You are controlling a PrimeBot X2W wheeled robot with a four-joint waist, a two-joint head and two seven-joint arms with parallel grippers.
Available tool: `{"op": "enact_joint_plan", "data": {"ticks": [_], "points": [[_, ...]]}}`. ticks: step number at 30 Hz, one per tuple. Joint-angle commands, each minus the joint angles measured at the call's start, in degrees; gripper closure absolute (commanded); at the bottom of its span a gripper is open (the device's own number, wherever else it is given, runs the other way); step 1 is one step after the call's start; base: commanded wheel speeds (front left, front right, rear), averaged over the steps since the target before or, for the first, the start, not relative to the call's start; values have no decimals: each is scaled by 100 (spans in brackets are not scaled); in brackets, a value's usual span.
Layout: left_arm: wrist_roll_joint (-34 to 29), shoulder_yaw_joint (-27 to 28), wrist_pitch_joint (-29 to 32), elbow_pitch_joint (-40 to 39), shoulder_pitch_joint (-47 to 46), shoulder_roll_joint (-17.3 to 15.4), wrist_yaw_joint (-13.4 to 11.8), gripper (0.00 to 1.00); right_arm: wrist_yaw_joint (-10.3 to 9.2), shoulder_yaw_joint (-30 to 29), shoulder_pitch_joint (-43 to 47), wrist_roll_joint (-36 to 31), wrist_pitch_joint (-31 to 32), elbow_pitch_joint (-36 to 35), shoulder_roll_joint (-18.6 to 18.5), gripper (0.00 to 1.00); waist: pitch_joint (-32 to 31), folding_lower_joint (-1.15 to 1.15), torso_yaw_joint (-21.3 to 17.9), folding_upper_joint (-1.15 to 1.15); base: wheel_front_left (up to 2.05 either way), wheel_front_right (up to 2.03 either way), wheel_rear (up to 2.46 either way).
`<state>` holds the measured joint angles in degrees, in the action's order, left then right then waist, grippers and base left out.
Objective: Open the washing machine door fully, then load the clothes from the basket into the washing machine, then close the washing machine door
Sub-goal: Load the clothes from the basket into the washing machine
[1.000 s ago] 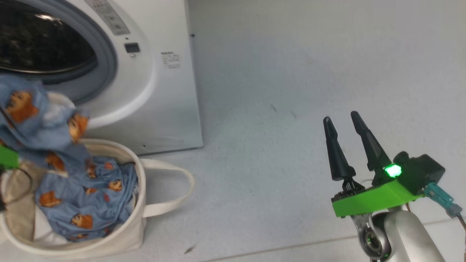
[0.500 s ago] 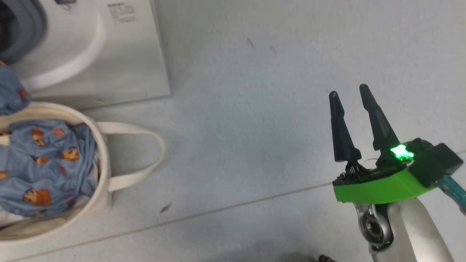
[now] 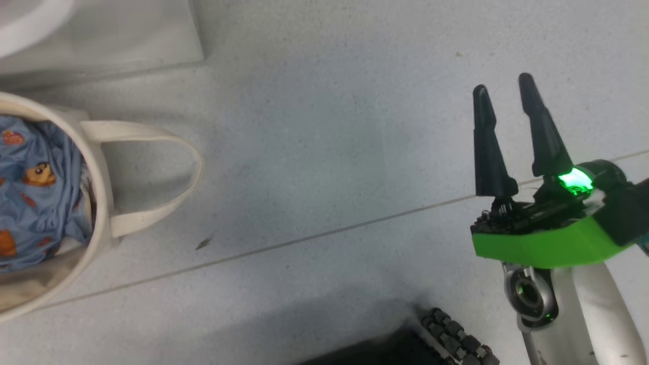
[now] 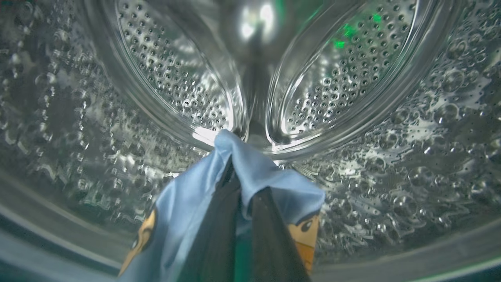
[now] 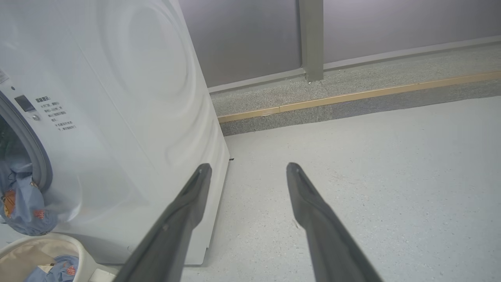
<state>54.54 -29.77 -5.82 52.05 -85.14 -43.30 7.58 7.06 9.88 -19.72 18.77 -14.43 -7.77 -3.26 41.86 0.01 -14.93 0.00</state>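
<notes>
In the left wrist view my left gripper is shut on a light blue garment of the clothes. It reaches inside the perforated steel drum of the washing machine. Part of that garment hangs out of the machine's opening in the right wrist view. More clothes lie in the cream basket at the head view's left edge. My right gripper is open and empty over bare floor, well to the right of the basket. The washing machine door is out of view.
The machine's lower corner stands just beyond the basket. A floor seam runs across. My dark wheeled base shows at the bottom. In the right wrist view a raised kerb and a post lie behind the machine.
The head camera has swung down and to the right, so machine and basket slid toward the upper left. The garment lifted over the basket has left that view. My right gripper stays open.
</notes>
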Motion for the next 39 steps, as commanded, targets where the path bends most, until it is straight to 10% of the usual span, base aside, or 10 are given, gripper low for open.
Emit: {"op": "enact_joint_plan", "data": {"ticks": [1,12,24,26,39], "points": [[-31,17,-171,-60,-459,-392,-10,100,43,50,85,24,-55,-243,37,0,165,-1,71,0,0,0,0],[12,-270,-904,69,-1491,-356,-9,100,43,151,-10,-35,-56,-267,38,0,274,-1,110,0,0,0,0],[-576,1314,-917,-976,-805,-313,-9,100,43,210,-59,-31,-56,-188,38,0,264,-1,145,0,0,0,0],[-605,1257,-917,-768,-522,-200,-9,0,43,217,-46,-47,-56,-138,38,0,199,-1,165,0,0,0,0],[-138,-276,-277,361,97,5,-9,0,43,224,3,-171,-57,114,38,0,-405,-1,313,0,0,0,0]]}}
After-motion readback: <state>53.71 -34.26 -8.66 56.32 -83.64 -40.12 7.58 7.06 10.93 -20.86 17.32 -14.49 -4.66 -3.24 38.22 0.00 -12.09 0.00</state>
